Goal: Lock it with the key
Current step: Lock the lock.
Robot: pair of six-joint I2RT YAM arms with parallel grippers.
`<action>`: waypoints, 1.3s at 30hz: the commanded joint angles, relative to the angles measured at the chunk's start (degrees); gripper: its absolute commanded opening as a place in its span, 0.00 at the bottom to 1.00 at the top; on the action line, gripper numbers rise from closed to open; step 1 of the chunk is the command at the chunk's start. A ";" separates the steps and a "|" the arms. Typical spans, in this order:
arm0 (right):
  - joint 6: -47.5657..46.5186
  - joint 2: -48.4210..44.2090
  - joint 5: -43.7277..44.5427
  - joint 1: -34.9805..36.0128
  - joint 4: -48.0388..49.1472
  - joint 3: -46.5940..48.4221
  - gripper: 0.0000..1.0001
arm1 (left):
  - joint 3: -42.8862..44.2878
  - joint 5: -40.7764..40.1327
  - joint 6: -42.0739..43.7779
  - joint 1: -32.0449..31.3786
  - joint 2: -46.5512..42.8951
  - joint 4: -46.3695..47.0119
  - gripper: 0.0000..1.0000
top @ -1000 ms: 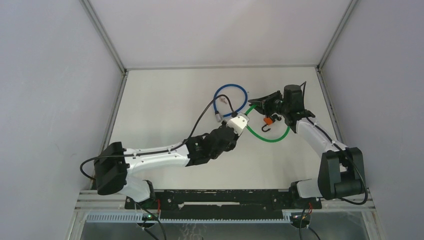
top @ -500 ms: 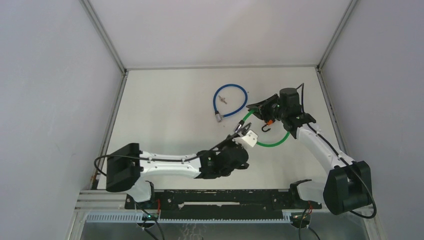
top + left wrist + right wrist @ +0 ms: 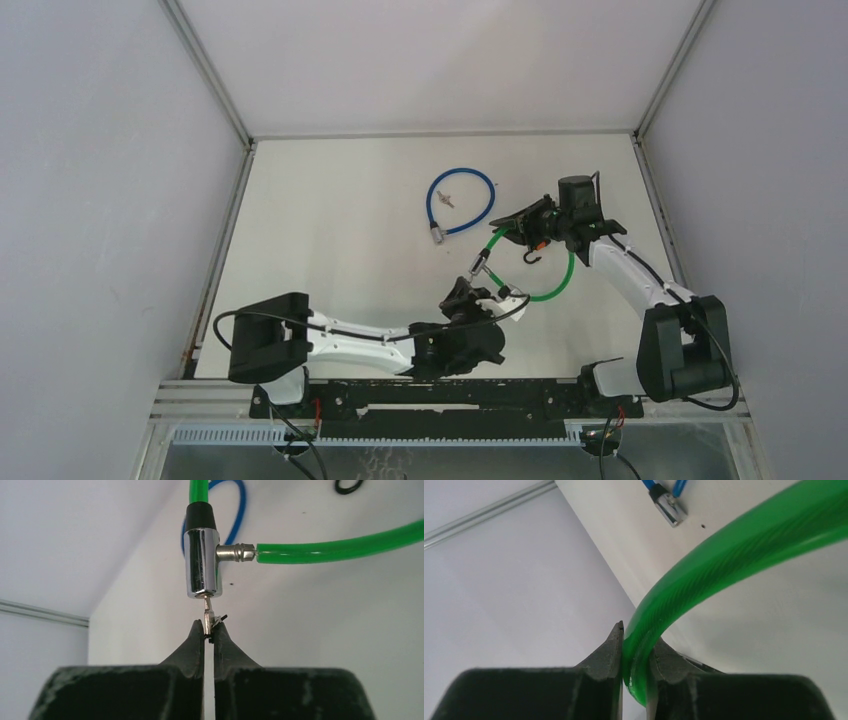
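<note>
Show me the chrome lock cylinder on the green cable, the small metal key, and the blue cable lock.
chrome lock cylinder (image 3: pixel 201 562): left wrist view, middle of its barrel.
small metal key (image 3: pixel 208 611): left wrist view, exposed shank below the cylinder.
blue cable lock (image 3: pixel 670 510): right wrist view, its chrome head.

Blue cable lock (image 3: pixel 462 170) lies on the white table (image 3: pixel 330 230), far centre, coiled in a closed loop. Its metal barrel (image 3: pixel 437 234) sits at the loop's near-left end. A small metallic piece (image 3: pixel 447 198) lies inside the loop, too small to identify. Grey walls (image 3: pixel 110 200) enclose three sides, with a metal strip (image 3: pixel 440 132) along the far edge.
</note>
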 commanded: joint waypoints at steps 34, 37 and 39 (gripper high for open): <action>-15.94 2.63 2.34 0.52 7.42 13.21 0.00 | 3.89 55.63 -41.19 28.01 -29.79 -31.27 0.61; -20.16 1.67 -0.29 3.14 6.28 14.39 0.00 | 4.73 67.30 -42.76 35.20 -30.65 -27.73 0.87; -22.59 1.61 -2.32 4.74 5.14 15.93 0.00 | 5.52 75.06 -44.01 38.63 -29.49 -25.38 0.92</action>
